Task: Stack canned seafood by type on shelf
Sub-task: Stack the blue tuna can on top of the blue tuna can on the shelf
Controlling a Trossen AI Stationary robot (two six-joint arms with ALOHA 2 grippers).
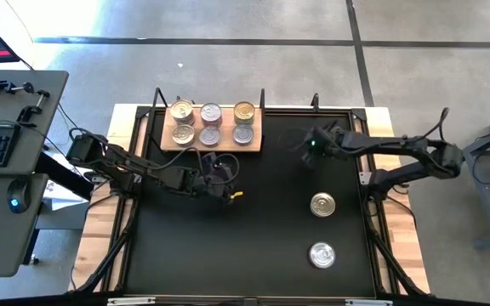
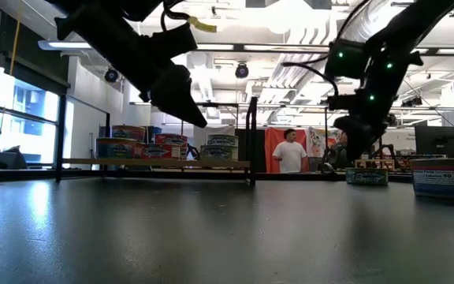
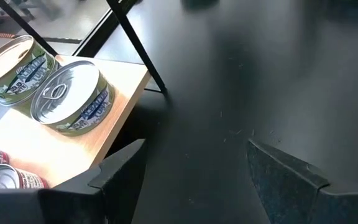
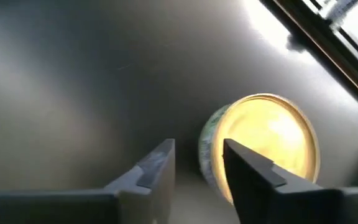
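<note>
Gleaming gold-lidded tin (image 4: pixel 272 140) sits beside the right tool (image 4: pixel 197 165).

Black counter (image 1: pixel 253 246); light-brown wooden shelf (image 1: pixel 253 140) at upper centre holding silver- and gold-lidded tins (image 1: pixel 211 124), green-and-blue labels; one gold and one silver tin (image 1: pixel 321 229) lower right.

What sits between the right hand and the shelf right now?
Nothing: in the high view, only bare black table separates the right hand from the shelf.

Table centre (image 1: pixel 262 212) open, two tins (image 1: pixel 321 205) right (well apart)
</note>
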